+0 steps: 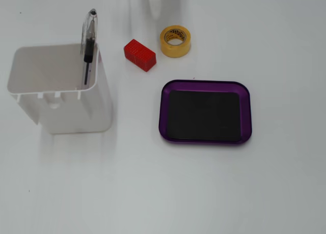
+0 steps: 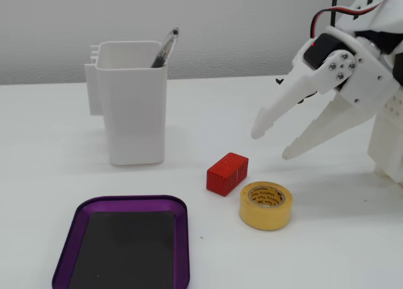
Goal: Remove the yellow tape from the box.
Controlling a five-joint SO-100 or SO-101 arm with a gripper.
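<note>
Pincer [image 2: 272, 144]: two long white plastic fingers [image 2: 277, 109], tapered, rounded tips. Behind pincer, black servo block [image 2: 318, 50] set in white printed housing. Round white hub [image 2: 340, 60] beside it, ring of small dark screws. Above, red and black cables [image 2: 327, 15] loop out. White perforated base [image 2: 391, 135] further behind.

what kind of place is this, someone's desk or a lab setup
Most likely a hobby or lab robot test bench: a bare white table, a 3D-printed-looking arm with its tool open, and a few staged props such as the yellow tape and purple tray.
</note>
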